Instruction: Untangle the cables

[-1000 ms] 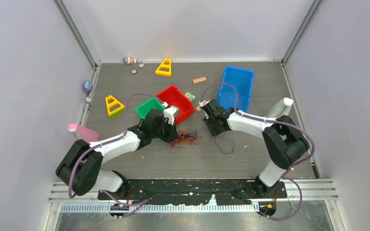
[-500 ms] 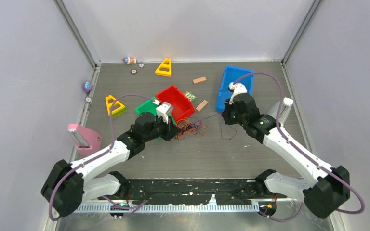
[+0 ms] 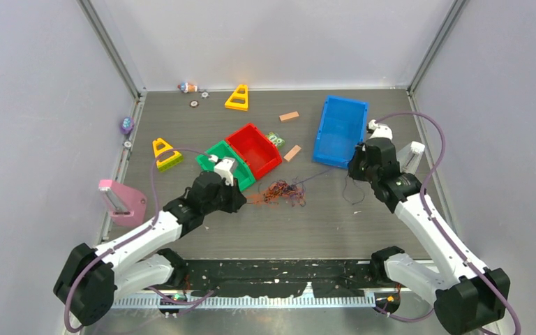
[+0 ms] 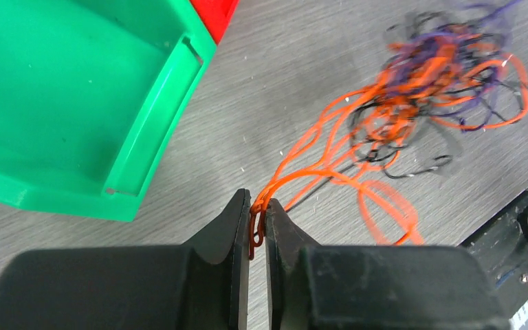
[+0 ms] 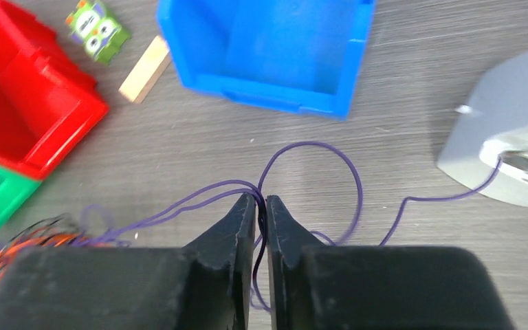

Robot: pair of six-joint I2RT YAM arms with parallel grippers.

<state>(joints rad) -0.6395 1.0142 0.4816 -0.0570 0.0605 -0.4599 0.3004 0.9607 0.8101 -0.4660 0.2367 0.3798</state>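
Note:
The cables (image 3: 284, 192) lie as a tangle of orange, purple and black strands on the table, in front of the red bin. In the left wrist view the tangle (image 4: 426, 75) sits upper right, and orange strands run down from it into my left gripper (image 4: 258, 206), which is shut on them. In the top view the left gripper (image 3: 243, 199) is just left of the tangle. My right gripper (image 5: 262, 201) is shut on a purple cable (image 5: 309, 144) that loops past its tips and trails left toward the tangle. In the top view the right gripper (image 3: 354, 171) hangs below the blue bin.
A green bin (image 3: 218, 155), a red bin (image 3: 255, 148) and a blue bin (image 3: 340, 129) stand behind the cables. Two wooden blocks (image 3: 292, 153) (image 3: 289, 116), a small owl toy (image 3: 275, 139), two yellow triangles (image 3: 238, 98) (image 3: 165, 153), a pink piece (image 3: 120, 199) and a grey object (image 5: 515, 117) lie around.
The right gripper has swung right, from beside the red bin to below the blue bin, drawing a purple cable out. The left gripper has drawn back left, trailing orange strands. The tangle has shifted slightly right.

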